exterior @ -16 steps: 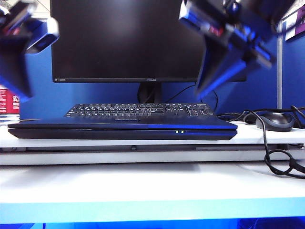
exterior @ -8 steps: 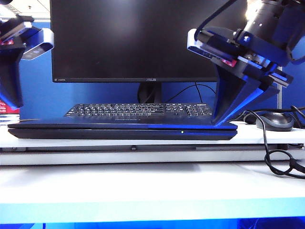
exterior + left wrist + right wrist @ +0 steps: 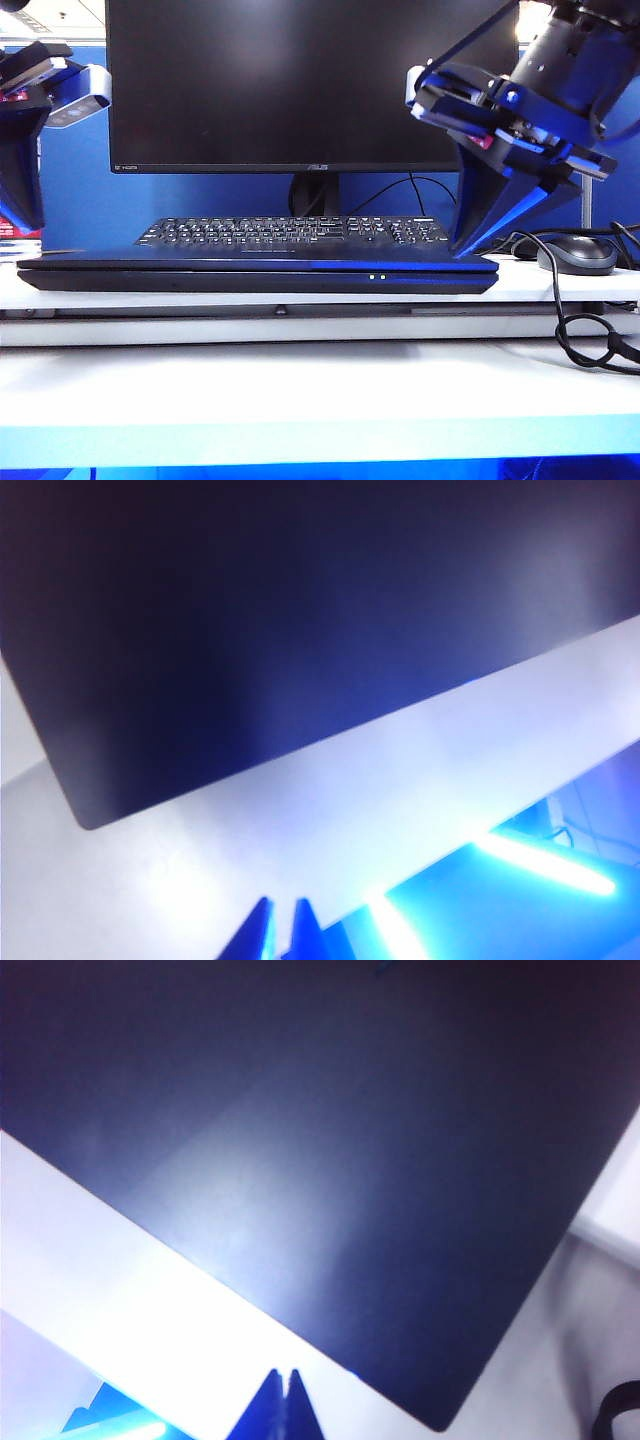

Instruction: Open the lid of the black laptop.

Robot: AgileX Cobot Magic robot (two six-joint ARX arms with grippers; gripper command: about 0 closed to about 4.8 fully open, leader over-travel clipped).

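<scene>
Hanging high at the far left, the left gripper (image 3: pixel 22 195) sits beside the left end of the black laptop (image 3: pixel 256 272) without touching it, where it was half a second ago; its fingers (image 3: pixel 262 932) show in the left wrist view as two tips nearly together, holding nothing. The laptop lies flat and shut across the middle of the white table (image 3: pixel 300 390), its lid (image 3: pixel 250 259) down on the base, two green LEDs lit on the near edge, with a separate keyboard (image 3: pixel 295 231) and the ASUS monitor (image 3: pixel 300 85) behind it. To the right, the right gripper (image 3: pixel 462 245) has swung down from above over the past second and now has its tip near the lid's right front corner; its fingers (image 3: pixel 280 1405) look pressed together and empty. So the lid is not yet lifted, and the right arm seems merely positioned, needing an edge to catch. A mouse (image 3: pixel 577 255) and cables lie at the far right
</scene>
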